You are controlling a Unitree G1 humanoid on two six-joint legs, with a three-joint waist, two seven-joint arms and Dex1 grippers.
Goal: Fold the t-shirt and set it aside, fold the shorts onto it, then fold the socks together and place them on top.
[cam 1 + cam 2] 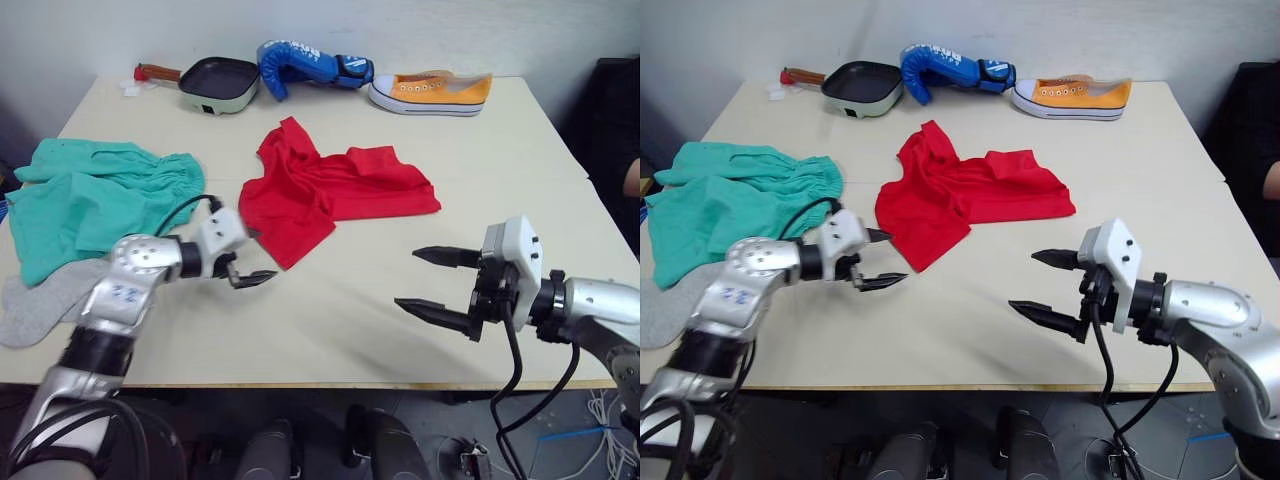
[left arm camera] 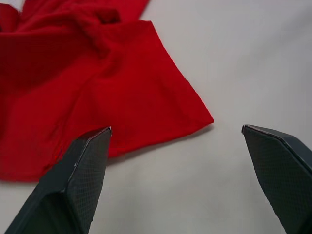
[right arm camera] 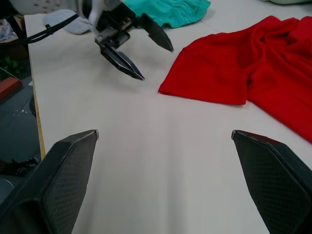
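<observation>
Pale beige laminate covers the worktop, which carries everything. Largest of the garments, the t-shirt lies crumpled and unfolded near the middle, one lower corner pointing toward the robot. On the robot's left side the shorts sprawl in a loose heap, their gathered waistband turned toward the red cloth but apart from it. Just nearer than the shorts, at the left front edge, the socks lie flat, partly tucked beneath the green fabric. Along the far edge sit a yellow sneaker, a blue boxing glove and a small dark pan with a reddish handle, in a row. The right tool hovers over bare surface on the right front, its two black fingers spread wide, holding nothing and well apart from the t-shirt. The left tool hangs just beside the shirt's near corner, its fingers parted with the corner lying between and beyond them in the left wrist view; it grips nothing, and whether a fingertip brushes the cloth cannot be told.
</observation>
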